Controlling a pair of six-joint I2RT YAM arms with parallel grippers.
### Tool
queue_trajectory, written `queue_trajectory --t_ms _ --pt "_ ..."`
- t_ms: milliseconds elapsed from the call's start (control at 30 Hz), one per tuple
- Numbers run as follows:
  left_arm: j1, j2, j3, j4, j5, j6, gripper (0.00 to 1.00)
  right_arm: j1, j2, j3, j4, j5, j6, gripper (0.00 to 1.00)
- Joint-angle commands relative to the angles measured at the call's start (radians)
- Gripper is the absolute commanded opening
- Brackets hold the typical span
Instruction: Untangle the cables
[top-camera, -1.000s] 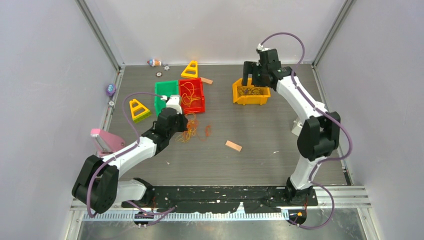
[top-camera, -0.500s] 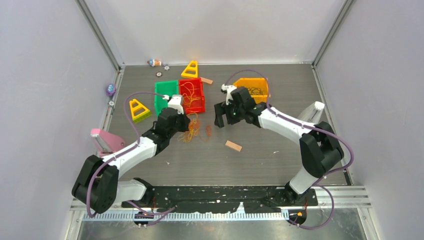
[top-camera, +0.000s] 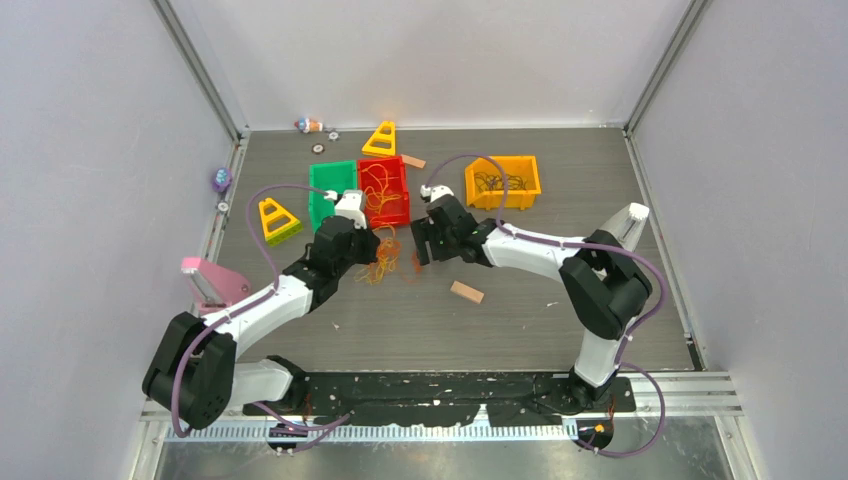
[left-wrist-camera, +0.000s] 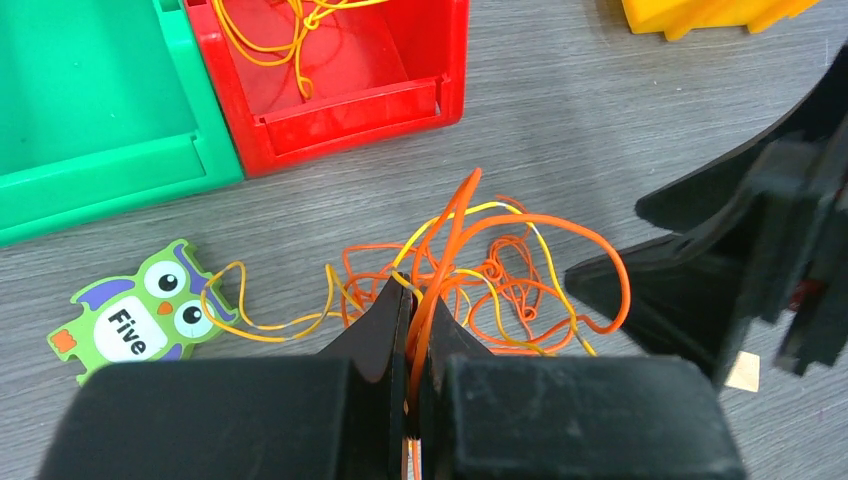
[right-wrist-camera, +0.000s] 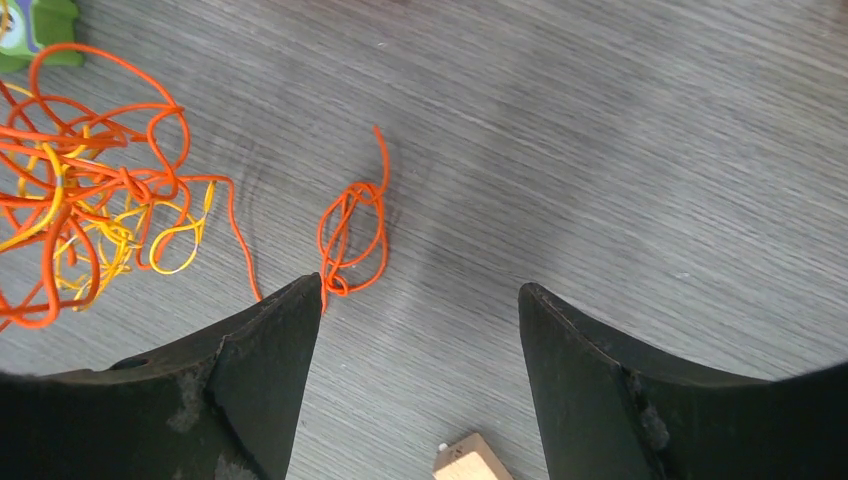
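A tangle of orange and yellow cables (top-camera: 382, 262) lies on the table in front of the red bin (top-camera: 384, 190); it also shows in the left wrist view (left-wrist-camera: 470, 270) and the right wrist view (right-wrist-camera: 80, 190). My left gripper (left-wrist-camera: 415, 300) is shut on an orange cable of this tangle. A small separate orange cable loop (right-wrist-camera: 352, 235) lies just right of the tangle (top-camera: 417, 261). My right gripper (right-wrist-camera: 420, 290) is open and empty, just above and right of that loop (top-camera: 425, 243). Yellow cables lie in the red bin (left-wrist-camera: 290, 30); dark cables lie in the orange bin (top-camera: 502, 182).
A green bin (top-camera: 330, 190) stands left of the red one. An owl card (left-wrist-camera: 130, 315) lies left of the tangle. A small wooden block (top-camera: 466, 292) lies near my right gripper. Yellow triangles (top-camera: 277, 218) and small toys sit at the back left.
My right arm has swung from the orange bin at the back right down and left to the tangle, gripper open. My left arm has hardly moved.
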Motion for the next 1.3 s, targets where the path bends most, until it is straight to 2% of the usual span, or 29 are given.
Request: queue_trajectory --t_ms 0,267,433,600,800,900,1067,1100,1167,1200,1267 --pt "-0.004 -0.034 0.004 0.043 -0.012 0.006 0.00 0.069 0.043 0.087 -0.037 0.149 0.005 0.77" --pt "-0.003 -0.039 0.005 0.040 -0.015 0.007 0.00 0.136 0.144 0.154 -0.069 0.199 0.010 0.77" --pt "-0.004 -0.033 0.008 0.042 0.001 0.015 0.00 0.141 0.107 0.098 -0.018 0.191 0.013 0.76" --pt "-0.005 -0.010 0.019 0.051 0.045 0.029 0.00 0.138 -0.038 -0.015 0.015 0.226 -0.006 0.76" --pt "-0.039 0.066 0.068 0.059 0.089 0.065 0.00 0.085 -0.298 -0.212 0.046 0.312 0.018 0.77" --pt "-0.093 0.146 0.148 0.051 0.146 0.140 0.00 0.005 -0.424 -0.299 0.044 0.260 0.036 0.77" --pt "-0.205 0.295 0.342 -0.076 0.227 0.281 0.01 -0.088 -0.578 -0.377 0.037 0.232 0.028 0.77" --pt "-0.220 0.300 0.358 -0.090 0.220 0.288 0.15 -0.093 -0.590 -0.391 0.034 0.232 0.022 0.78" --pt "-0.225 0.281 0.346 -0.066 0.211 0.269 0.50 -0.104 -0.615 -0.401 0.032 0.220 0.012 0.82" --pt "-0.222 0.261 0.324 -0.043 0.210 0.264 0.63 -0.107 -0.619 -0.402 0.031 0.201 0.004 0.85" --pt "-0.215 0.210 0.267 0.002 0.216 0.246 0.80 -0.109 -0.607 -0.397 0.021 0.162 -0.002 0.91"
